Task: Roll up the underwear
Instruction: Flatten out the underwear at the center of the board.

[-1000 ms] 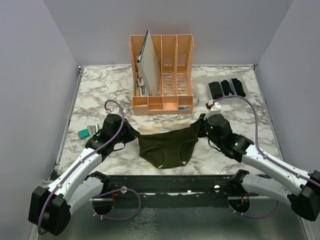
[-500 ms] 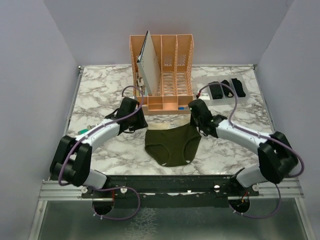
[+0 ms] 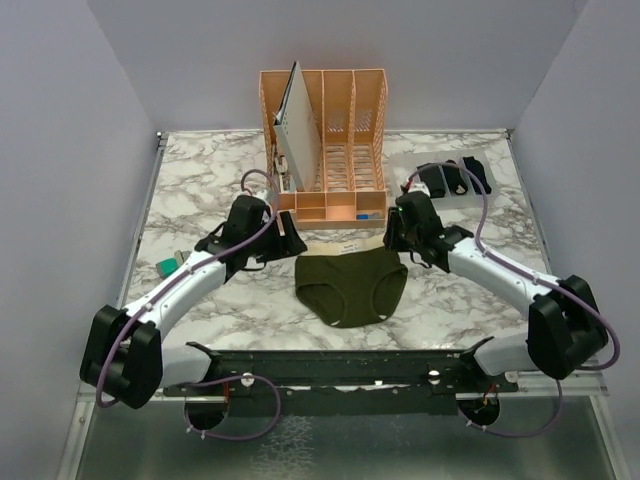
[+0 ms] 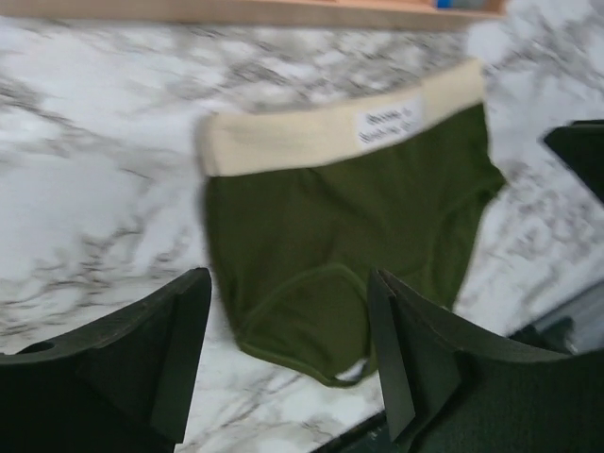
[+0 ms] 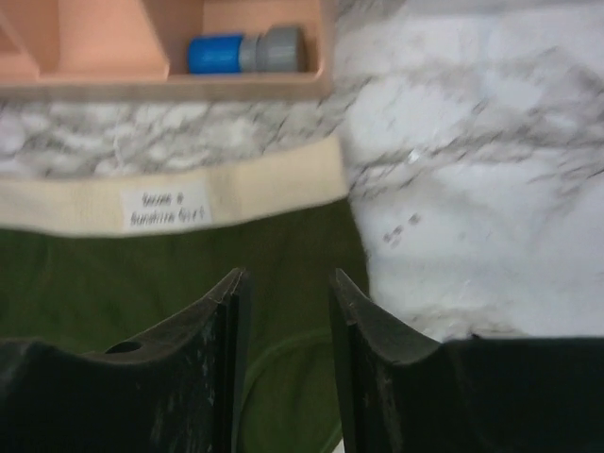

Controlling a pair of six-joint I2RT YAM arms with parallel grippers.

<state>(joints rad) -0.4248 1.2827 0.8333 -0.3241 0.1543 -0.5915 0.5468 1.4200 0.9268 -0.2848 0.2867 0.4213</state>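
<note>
**Item:** olive-green underwear (image 3: 350, 285), one pair, flat at mid-table, cream waistband (image 3: 338, 245) on the far side. It appears spread ready for rolling.

**Label:** white label (image 5: 165, 206) on the waistband, two printed lines, the lower reading "Sunshine Girl".

**Left gripper (image 4: 288, 283), right gripper (image 5: 286, 283):** one at each waistband corner, jaws parted, grasping nothing.

**Far right:** three black rolled bundles (image 3: 455, 178).

**Beyond:** orange organiser (image 3: 325, 207).

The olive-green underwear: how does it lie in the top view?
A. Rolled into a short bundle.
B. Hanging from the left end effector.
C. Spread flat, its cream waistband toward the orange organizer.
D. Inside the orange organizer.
C: the olive-green underwear lies spread flat on the marble table, with its cream waistband on the side of the orange organizer.
</note>
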